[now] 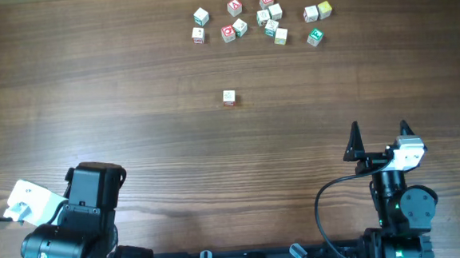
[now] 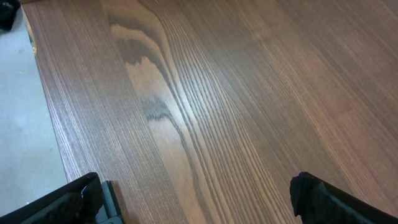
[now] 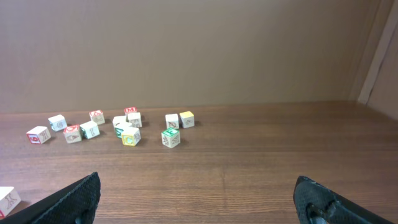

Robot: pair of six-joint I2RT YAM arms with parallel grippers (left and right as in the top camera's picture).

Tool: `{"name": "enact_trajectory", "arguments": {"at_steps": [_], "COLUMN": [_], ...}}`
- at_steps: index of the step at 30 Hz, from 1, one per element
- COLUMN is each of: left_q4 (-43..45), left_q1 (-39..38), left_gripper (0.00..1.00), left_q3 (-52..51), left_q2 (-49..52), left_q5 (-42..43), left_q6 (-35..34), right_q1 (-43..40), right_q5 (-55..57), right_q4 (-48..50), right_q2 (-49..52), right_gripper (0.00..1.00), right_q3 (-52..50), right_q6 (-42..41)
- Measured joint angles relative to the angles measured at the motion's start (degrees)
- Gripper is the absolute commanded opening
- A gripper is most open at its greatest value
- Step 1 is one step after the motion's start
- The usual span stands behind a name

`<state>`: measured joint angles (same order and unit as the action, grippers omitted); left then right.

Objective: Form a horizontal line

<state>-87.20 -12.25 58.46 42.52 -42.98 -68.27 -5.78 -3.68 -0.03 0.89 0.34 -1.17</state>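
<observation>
The letter cubes [image 1: 272, 26] lie in a loose scatter at the far side of the table [image 1: 116, 104], not in any row. A lone cube [image 1: 228, 98] sits apart, nearer the middle (top pale, perhaps a red mark). The left hand [image 2: 196, 202] and right hand [image 1: 380, 136] both gape wide, grasping nothing, well apart from the cubes.

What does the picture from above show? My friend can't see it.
Little letter blocks lie scattered at the far side of a wooden table, with one block alone near the middle. Two robot arms sit at the near edge, the right end effector open.
</observation>
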Motion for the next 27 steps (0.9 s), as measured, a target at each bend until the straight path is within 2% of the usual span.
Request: {"name": "enact_trajectory", "arguments": {"at_steps": [20,23,27], "left_q4": [0.0,0.0,0.0], "left_q1": [0.0,0.0,0.0], "left_gripper": [1.0,1.0,1.0], "left_q3": [0.0,0.0,0.0], "left_q2": [0.0,0.0,0.0], "left_q5": [0.0,0.0,0.0], "left_q6": [0.0,0.0,0.0], "right_q1": [0.0,0.0,0.0], "right_q5": [-1.3,-5.2,-13.9], "right_q4": [0.1,2.3,3.9], "right_q2": [0.0,0.0,0.0], "right_gripper": [1.0,1.0,1.0], "right_q3": [0.0,0.0,0.0], "right_q6": [-1.4,-7.7,-26.8]}}
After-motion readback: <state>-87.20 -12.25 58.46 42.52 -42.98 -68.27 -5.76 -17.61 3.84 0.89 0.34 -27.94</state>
